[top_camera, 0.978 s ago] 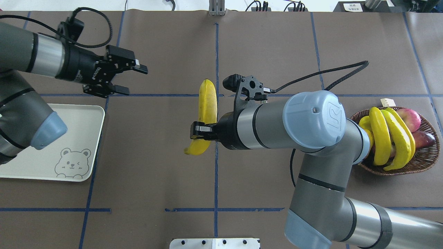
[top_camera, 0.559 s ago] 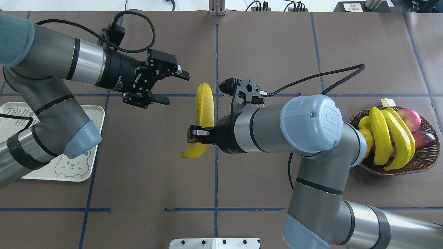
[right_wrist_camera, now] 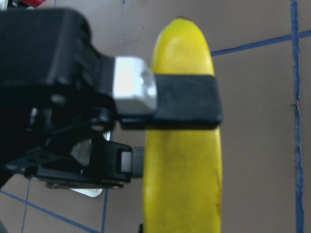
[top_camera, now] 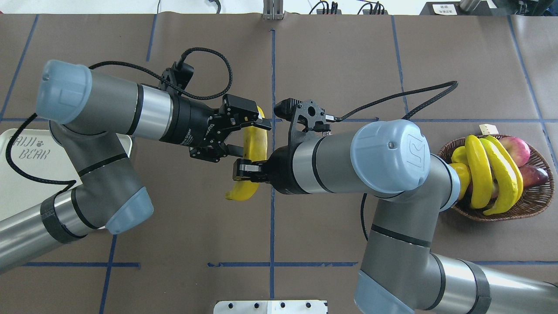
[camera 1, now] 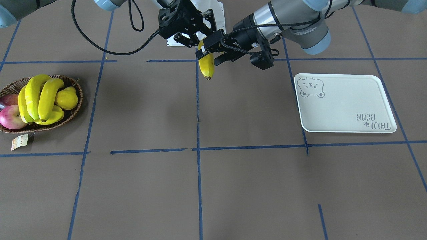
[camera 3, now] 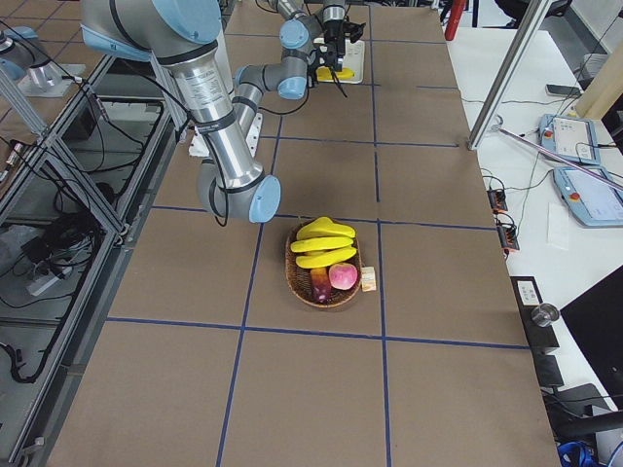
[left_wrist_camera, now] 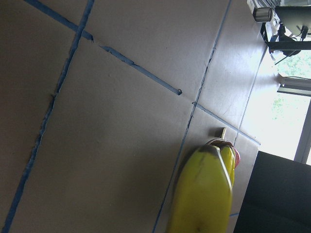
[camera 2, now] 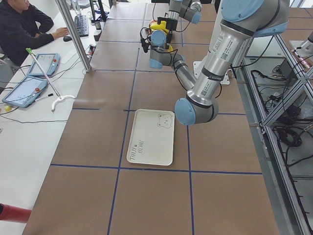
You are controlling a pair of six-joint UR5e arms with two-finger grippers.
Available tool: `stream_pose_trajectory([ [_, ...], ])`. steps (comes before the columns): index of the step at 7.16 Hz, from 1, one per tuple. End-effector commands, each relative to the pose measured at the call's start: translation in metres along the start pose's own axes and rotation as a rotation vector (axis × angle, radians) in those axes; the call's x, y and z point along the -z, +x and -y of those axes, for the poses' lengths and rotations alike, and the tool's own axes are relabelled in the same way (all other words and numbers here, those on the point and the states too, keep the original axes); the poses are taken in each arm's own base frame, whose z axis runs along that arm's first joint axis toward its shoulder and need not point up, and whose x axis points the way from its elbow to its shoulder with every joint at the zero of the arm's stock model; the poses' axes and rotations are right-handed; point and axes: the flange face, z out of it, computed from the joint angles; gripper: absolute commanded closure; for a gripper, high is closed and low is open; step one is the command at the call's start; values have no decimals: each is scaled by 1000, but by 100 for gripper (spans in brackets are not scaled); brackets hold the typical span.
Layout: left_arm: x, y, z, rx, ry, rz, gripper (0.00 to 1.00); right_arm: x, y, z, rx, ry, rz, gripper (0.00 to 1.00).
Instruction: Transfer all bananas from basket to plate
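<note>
My right gripper (top_camera: 245, 170) is shut on one banana (top_camera: 256, 141) and holds it above the middle of the table. My left gripper (top_camera: 252, 138) is open, with its jaws on either side of the same banana, just above the right gripper's hold. The front-facing view shows the banana (camera 1: 206, 65) hanging with its dark tip down. The right wrist view shows one left finger (right_wrist_camera: 187, 104) lying across the banana. Three bananas (top_camera: 484, 174) lie in the wicker basket (top_camera: 538, 200) at the right. The bear-print plate (camera 1: 347, 103) is bare; the left arm partly hides the plate (top_camera: 17, 183) in the overhead view.
The basket also holds a red apple (top_camera: 516, 150), a dark red fruit (top_camera: 534, 174) and a yellow pear (camera 1: 66, 98); a paper tag (camera 1: 19, 141) lies beside it. A white metal bracket (top_camera: 270, 306) sits at the robot-side edge. A person (camera 2: 22, 29) sits beyond the table.
My left arm has swung right from over the plate to the held banana, and its open jaws now straddle it. The right gripper has shifted slightly left with the banana.
</note>
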Motion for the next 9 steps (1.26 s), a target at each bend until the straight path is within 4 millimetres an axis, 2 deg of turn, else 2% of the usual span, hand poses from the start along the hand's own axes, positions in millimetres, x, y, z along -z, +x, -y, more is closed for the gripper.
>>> stream_pose_trajectory([
  [1, -8, -2, -8, 1, -8, -1, 54, 0, 0, -1, -1, -1, 2, 100],
  [2, -3, -5, -7, -8, -13, -4, 96, -1, 0, -3, 0, -6, 1, 99],
  [3, 2, -5, -5, -14, -10, -4, 100, -1, 0, -4, -1, -7, 2, 99],
  [4, 5, -4, -1, -10, 0, 0, 100, 0, -1, -4, -2, -8, 5, 77],
  [5, 7, -2, 1, -10, 4, -2, 100, -1, 0, -6, -4, -13, 3, 1],
  [6, 17, -5, -1, -9, 7, -3, 100, 0, -1, -7, -3, -16, 6, 0],
  [7, 19, -11, 2, -3, 10, 8, 100, 1, -1, -7, -2, -14, 9, 0],
  [8, 16, -15, 10, 14, 33, 16, 100, 5, -1, -7, -2, -14, 12, 0],
  [9, 22, -17, 30, 32, 89, 41, 100, 15, -2, -6, 0, -9, 22, 0],
])
